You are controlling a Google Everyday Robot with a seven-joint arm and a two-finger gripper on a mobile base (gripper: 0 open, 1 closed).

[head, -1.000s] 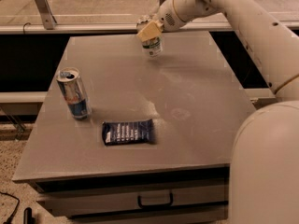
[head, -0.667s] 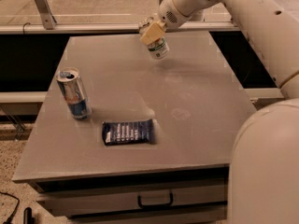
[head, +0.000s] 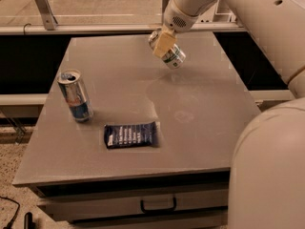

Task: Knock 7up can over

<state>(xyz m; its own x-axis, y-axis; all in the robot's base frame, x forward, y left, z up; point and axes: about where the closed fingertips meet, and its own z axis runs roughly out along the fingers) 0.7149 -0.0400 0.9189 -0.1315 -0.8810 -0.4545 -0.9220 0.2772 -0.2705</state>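
The 7up can (head: 173,57), silvery-white with green lettering, is at the far middle of the grey table (head: 205,128). It is tilted well over, its base toward the front right and its top sticking out past my gripper at the back left. My gripper (head: 162,42) is at the can's middle, touching it, at the end of the white arm that reaches in from the upper right. The gripper hides part of the can's middle.
A taller blue-and-silver can (head: 75,95) stands upright near the table's left edge. A dark blue snack packet (head: 131,134) lies flat at the front middle. A drawer with a handle (head: 158,206) is below the tabletop. My white body (head: 271,175) fills the lower right.
The gripper has moved a little to the right and nearer. The 7up can, upright a second ago, now leans far over under it. The other can and the packet have not moved.
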